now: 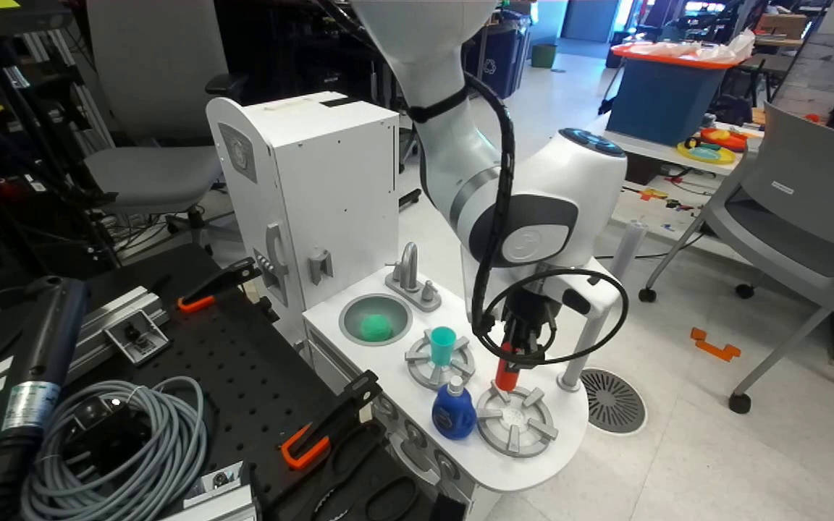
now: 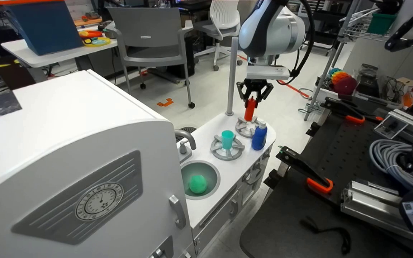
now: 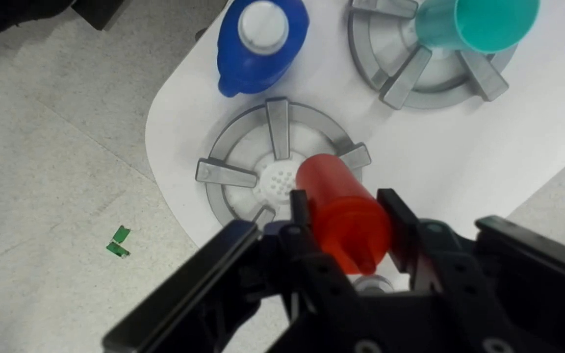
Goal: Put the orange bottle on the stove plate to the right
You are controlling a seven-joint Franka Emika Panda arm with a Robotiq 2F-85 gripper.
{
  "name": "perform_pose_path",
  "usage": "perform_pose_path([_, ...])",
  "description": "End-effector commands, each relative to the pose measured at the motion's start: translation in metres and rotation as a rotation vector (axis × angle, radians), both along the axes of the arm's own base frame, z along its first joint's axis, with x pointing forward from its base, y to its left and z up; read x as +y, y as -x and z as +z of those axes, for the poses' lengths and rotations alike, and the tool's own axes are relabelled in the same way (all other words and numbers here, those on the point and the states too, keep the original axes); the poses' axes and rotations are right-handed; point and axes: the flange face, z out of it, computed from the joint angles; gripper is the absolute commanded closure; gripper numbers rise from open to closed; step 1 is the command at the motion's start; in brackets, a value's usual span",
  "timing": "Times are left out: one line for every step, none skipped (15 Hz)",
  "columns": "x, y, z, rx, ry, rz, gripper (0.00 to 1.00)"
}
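Read your clock from the stove plate (image 1: 514, 437), as an exterior view shows it, and work from your left. At about 9 o'clock you have the black perforated bench (image 1: 252, 387), with a coil of grey cable (image 1: 177, 445) on it. Toward 11 o'clock stands the white toy cabinet (image 1: 337, 192). At 10 o'clock you find the grey sink (image 1: 356, 312), with a green round item (image 1: 376, 328) in it. Nearer in, also at 10 o'clock, is a second burner (image 1: 436, 376), and the teal cup (image 1: 442, 346) stands upright on it. At 9 o'clock the blue bottle (image 1: 453, 412) stands just beside the plate, white cap up.

Your orange bottle (image 1: 507, 375) comes next, at 12 o'clock. Your gripper (image 2: 251, 104) has its jaws closed around the bottle's upper part, and the narrow neck points up between them. In the wrist view, on that view's own clock, the bottle covers the plate's 3 to 4 o'clock side, its base end showing just beside the hub. That base hangs a little above the plate. Farther right, the floor drain (image 1: 612, 400) lies near 3 o'clock, and the grey chair (image 1: 815, 199) stands well apart at 2 o'clock.
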Motion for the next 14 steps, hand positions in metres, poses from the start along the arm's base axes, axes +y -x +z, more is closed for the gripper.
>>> perform_pose_path([-0.025, -0.019, -0.01, 0.025, -0.049, -0.064, 0.86])
perform_pose_path([-0.03, -0.022, -0.015, 0.035, -0.051, -0.077, 0.86])
perform_pose_path([-0.035, -0.024, -0.022, 0.054, -0.051, -0.084, 0.86])
perform_pose_path([-0.037, -0.026, -0.028, 0.068, -0.05, -0.094, 0.86])
perform_pose_path([-0.039, -0.027, -0.035, 0.084, -0.049, -0.1, 0.86])
perform_pose_path([-0.038, -0.028, -0.042, 0.099, -0.045, -0.103, 0.86])
perform_pose_path([-0.037, -0.029, -0.049, 0.107, -0.037, -0.104, 0.86])
perform_pose_path([-0.036, -0.031, -0.056, 0.114, -0.035, -0.105, 0.86])
perform_pose_path([-0.035, -0.032, -0.061, 0.12, -0.031, -0.105, 0.86])
perform_pose_path([-0.033, -0.034, -0.066, 0.12, -0.027, -0.101, 0.86])
perform_pose_path([-0.031, -0.036, -0.071, 0.117, -0.02, -0.099, 0.86])
perform_pose_path([-0.031, -0.037, -0.075, 0.118, -0.012, -0.096, 0.86])
perform_pose_path([-0.031, -0.04, -0.074, 0.124, -0.004, -0.096, 0.86])
perform_pose_path([-0.031, -0.041, -0.075, 0.132, 0.001, -0.098, 0.86])
